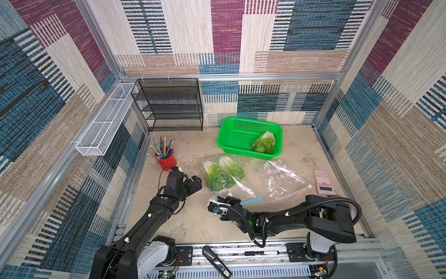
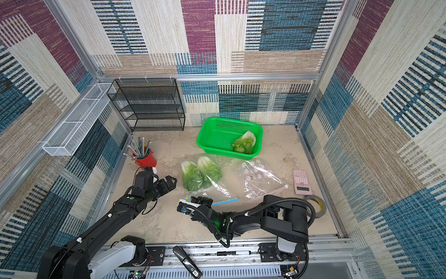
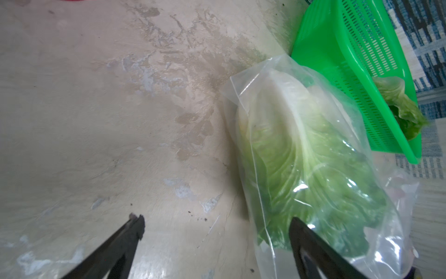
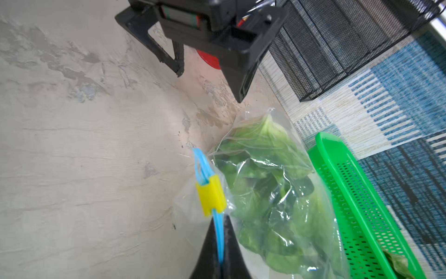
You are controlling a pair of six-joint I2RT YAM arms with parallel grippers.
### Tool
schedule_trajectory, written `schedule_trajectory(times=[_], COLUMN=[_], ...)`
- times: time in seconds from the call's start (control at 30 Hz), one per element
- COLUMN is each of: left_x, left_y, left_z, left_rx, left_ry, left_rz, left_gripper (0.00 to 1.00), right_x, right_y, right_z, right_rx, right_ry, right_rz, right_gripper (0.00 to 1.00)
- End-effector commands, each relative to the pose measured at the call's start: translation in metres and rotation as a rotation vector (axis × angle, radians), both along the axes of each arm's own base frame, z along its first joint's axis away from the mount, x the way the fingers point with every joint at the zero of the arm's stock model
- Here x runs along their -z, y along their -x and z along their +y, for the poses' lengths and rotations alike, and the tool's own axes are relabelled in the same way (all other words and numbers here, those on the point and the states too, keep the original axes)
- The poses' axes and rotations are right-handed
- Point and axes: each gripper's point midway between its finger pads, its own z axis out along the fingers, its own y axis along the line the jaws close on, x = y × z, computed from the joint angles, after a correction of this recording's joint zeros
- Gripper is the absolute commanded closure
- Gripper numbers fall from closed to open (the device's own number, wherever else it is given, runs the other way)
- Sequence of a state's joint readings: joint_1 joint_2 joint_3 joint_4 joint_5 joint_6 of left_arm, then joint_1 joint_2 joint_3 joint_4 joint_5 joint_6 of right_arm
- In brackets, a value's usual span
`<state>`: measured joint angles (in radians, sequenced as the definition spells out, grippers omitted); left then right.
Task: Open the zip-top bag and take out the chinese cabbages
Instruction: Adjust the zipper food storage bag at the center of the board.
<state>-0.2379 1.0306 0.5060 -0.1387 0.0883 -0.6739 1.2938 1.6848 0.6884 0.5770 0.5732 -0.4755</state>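
Both top views look steeply down from high above the robot's side, facing the back wall [image 1: 217,36] and taking in the whole table [image 1: 193,224]. Each wrist camera sits low and close, looking across the table; both share the bag [image 3: 313,157] and basket [image 3: 350,60].

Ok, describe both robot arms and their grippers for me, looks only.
Both are matte black jointed arms on white base housings. The left arm carries a green indicator light, white cable clips and a thin looping black cable; the left gripper has angular black fingers. The right arm has a ribbed black hose, a green light and white clips; the right gripper has tapered black fingers.
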Motion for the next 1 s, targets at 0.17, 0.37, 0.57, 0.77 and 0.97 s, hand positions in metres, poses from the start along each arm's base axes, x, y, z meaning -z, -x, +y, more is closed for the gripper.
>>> schedule_trajectory(times=[0.17,0.37,0.57,0.77,0.97], left_x=[-0.025,-0.064,-0.098,-0.128,-0.139], left_y=[0.006,0.016,0.039,0.063,0.090], left_z=[-0.016,-0.036,-0.056,-0.082,-0.117], left_rx=[0.178,0.320,0.466,0.634,0.837], left_ry=[-0.040,-0.040,-0.038,0.006,0.035], left_rz=[-0.090,-0.273,-0.467,-0.618,-0.689], left_gripper=[0.11,0.14,0.15,0.21,0.29], right_x=[-0.019,-0.047,-0.065,-0.069,-0.074], right_y=[0.009,0.008,0.006,0.003,-0.001], right_z=[0.004,-0.005,-0.015,-0.016,-0.021], right_rx=[-0.112,-0.194,-0.272,-0.328,-0.359], right_ry=[-0.156,-0.263,-0.323,-0.309,-0.310], right_rz=[0.219,0.325,0.411,0.476,0.502], right_gripper=[1.00,1.00,1.00,1.00,1.00])
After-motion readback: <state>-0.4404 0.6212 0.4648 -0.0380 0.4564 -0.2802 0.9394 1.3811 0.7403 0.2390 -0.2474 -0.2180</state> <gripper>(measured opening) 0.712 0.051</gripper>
